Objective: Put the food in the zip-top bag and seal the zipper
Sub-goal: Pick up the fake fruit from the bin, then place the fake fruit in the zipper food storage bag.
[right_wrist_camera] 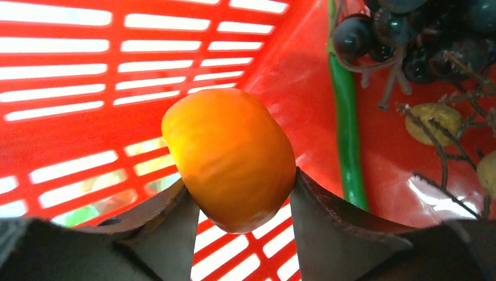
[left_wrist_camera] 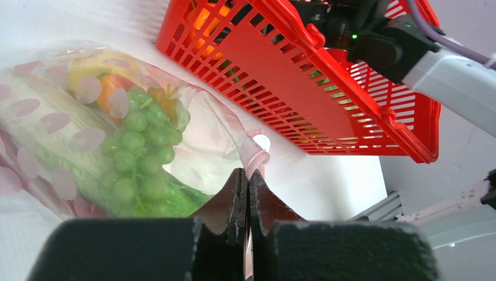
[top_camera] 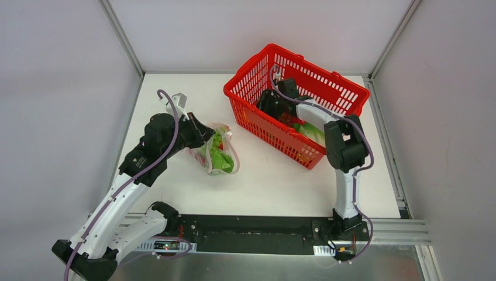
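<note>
The clear zip-top bag [top_camera: 219, 152] with pink spots lies on the white table left of the red basket. It holds a pale cabbage [left_wrist_camera: 52, 158], green grapes [left_wrist_camera: 137, 146] and a yellow-orange piece [left_wrist_camera: 108, 73]. My left gripper [left_wrist_camera: 248, 178] is shut on the bag's pink zipper strip [left_wrist_camera: 257, 157] at the mouth edge; it also shows in the top view [top_camera: 202, 133]. My right gripper [right_wrist_camera: 240, 184] is down inside the basket, shut on a smooth orange fruit [right_wrist_camera: 231, 152]. In the top view the right gripper [top_camera: 272, 107] sits low in the basket, its fingertips hidden.
The red plastic basket [top_camera: 304, 58] stands at the back right; its slatted wall [left_wrist_camera: 281, 76] is close to the bag. Inside it lie dark grapes [right_wrist_camera: 403, 35], a green stem [right_wrist_camera: 345, 117], a green leafy piece [top_camera: 310, 132] and something red [top_camera: 289, 120].
</note>
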Robot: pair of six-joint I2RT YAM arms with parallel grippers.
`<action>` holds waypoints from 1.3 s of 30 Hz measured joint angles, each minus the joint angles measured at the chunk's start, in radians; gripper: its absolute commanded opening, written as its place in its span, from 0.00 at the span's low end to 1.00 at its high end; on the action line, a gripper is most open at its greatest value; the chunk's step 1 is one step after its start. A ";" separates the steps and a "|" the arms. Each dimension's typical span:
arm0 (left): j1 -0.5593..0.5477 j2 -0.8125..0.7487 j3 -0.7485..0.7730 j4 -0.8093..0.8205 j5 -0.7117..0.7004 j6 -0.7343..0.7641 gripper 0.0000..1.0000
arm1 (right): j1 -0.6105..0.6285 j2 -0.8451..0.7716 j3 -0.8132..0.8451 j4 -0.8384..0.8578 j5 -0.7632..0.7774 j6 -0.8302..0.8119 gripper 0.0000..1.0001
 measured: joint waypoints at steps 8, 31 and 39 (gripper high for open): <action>0.000 0.020 -0.005 0.001 0.009 0.000 0.00 | -0.007 -0.228 -0.167 0.144 0.064 0.021 0.26; 0.000 0.112 0.022 0.008 0.085 0.007 0.00 | 0.006 -0.834 -0.514 0.345 0.066 0.041 0.19; 0.000 0.118 0.022 0.027 0.105 0.003 0.00 | 0.211 -0.853 -0.571 0.312 -0.050 -0.050 0.19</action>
